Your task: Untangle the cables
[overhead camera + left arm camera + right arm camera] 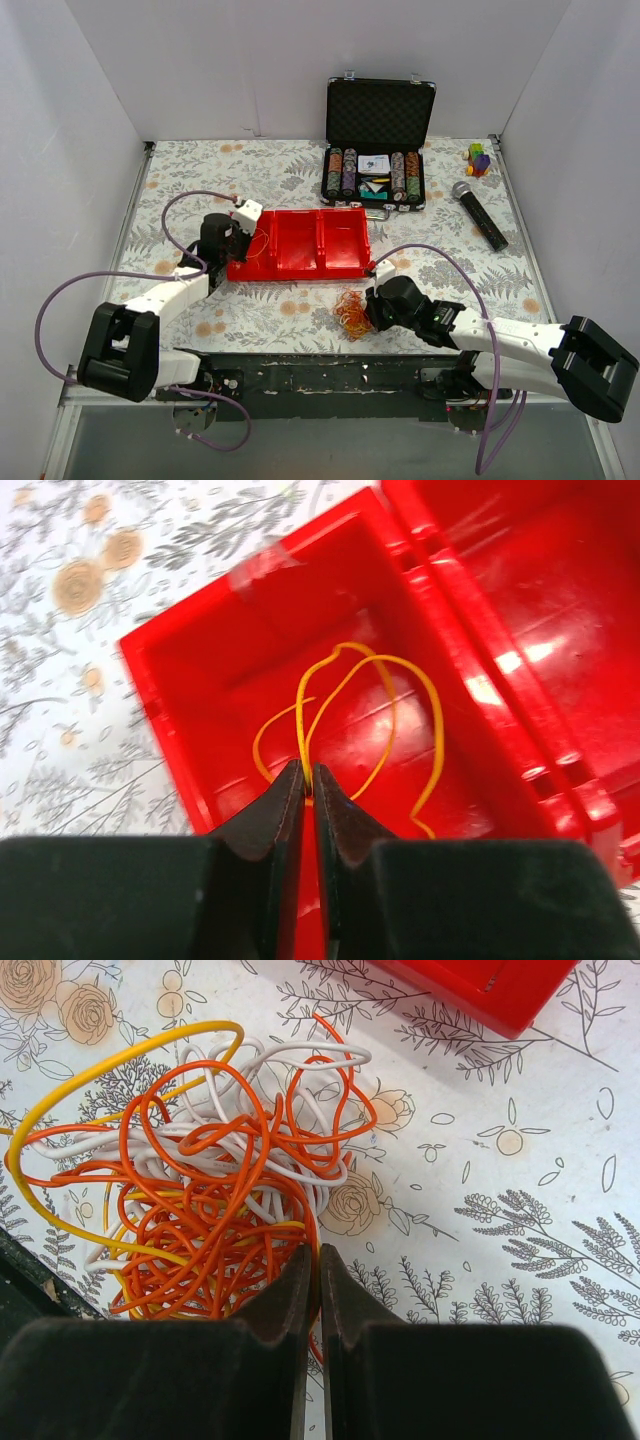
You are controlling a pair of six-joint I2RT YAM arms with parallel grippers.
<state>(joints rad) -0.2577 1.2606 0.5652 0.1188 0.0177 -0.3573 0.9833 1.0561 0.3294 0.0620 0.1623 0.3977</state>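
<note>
The cables [352, 312] form a clump of orange, yellow and white loops on the flowered cloth near the front edge; the right wrist view shows the clump [200, 1180] close up. My right gripper [320, 1255] is shut on an orange strand at the clump's right edge. My left gripper [308, 772] is shut on a single yellow cable [370, 710] whose loops hang into the left compartment of the red tray [200, 730]. In the top view the left gripper [240, 235] sits at the tray's left end [345, 268].
An open black case of poker chips [378, 150] stands behind the tray. A black microphone [480, 215] and a small coloured puzzle toy [479, 159] lie at the right. White walls enclose the table.
</note>
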